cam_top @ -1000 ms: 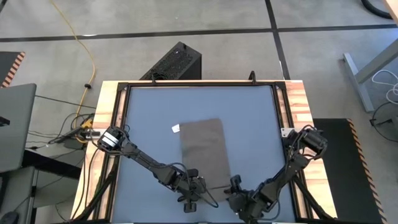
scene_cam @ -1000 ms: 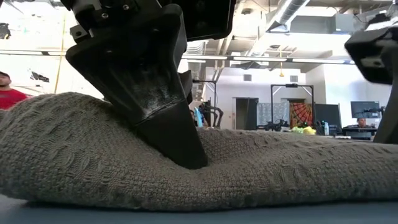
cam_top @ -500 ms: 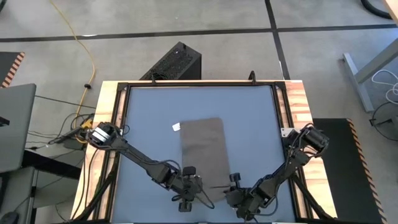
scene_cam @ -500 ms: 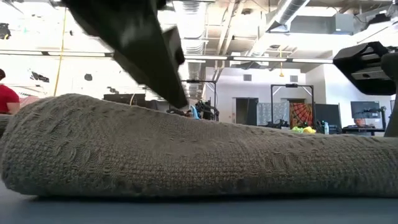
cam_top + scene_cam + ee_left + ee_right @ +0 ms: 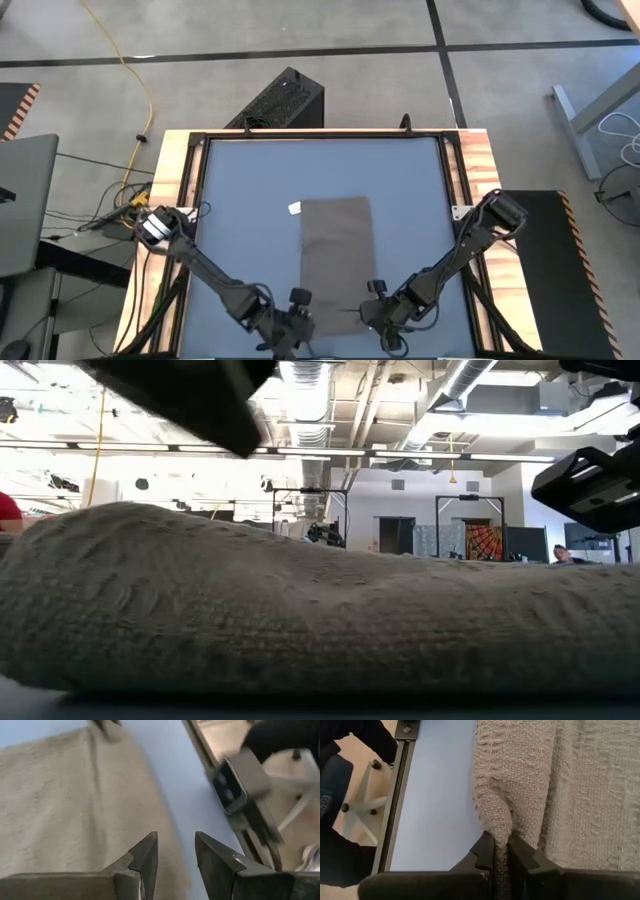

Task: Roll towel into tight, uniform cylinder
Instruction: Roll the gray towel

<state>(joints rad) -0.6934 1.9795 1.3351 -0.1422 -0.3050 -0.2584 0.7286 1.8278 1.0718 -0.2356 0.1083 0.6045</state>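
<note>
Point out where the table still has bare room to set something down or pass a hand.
Bare mat lies left of the towel, right of it, and between it and the far frame. The near edge is crowded: right gripper pinches the towel's corner; left gripper open alongside.

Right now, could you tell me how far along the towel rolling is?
Early. Done: the towel lies flat on the table, with only its near end bunched into a low hump. In hand: the right end effector pinches that near edge; the left end effector is open above the towel, empty. Left: nearly the whole length, unrolled.
</note>
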